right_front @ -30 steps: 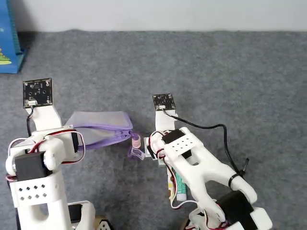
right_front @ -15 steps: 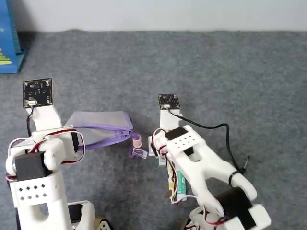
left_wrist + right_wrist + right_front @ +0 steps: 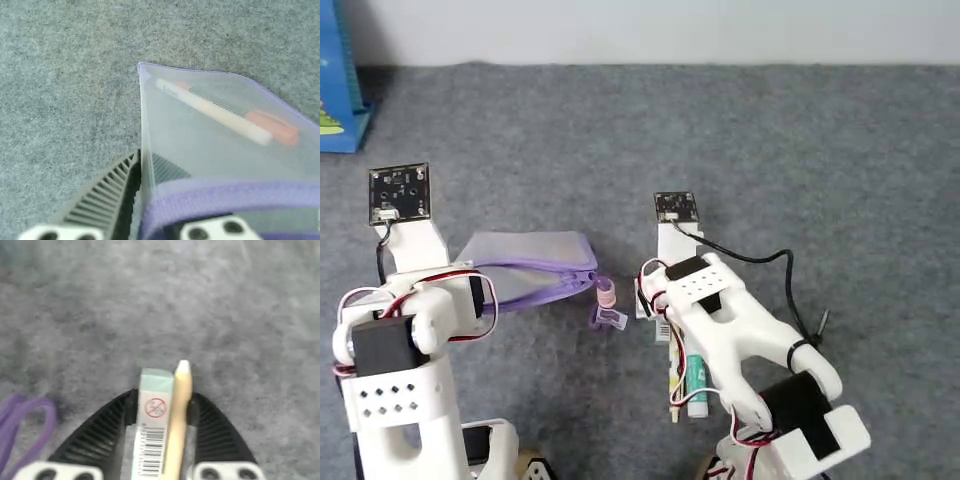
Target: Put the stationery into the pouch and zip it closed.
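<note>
Two items in R hand (image 3: 164, 396): eraser (image 3: 152, 422), pen (image 3: 180, 410); L hand (image 3: 145, 165) pinches pouch (image 3: 215, 165)

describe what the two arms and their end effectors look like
Left arm and right arm are white plastic with perforated panels, black motors and red, white and black wires. Each carries a square black camera board on a white mount; a black cable runs down the right one. Left end effector and right end effector have black ribbed fingers on white bases.

Bright, diffuse light falls evenly across the grey carpet (image 3: 820, 150), leaving only faint, soft-edged shadows close beneath the pouch (image 3: 530, 260).
</note>
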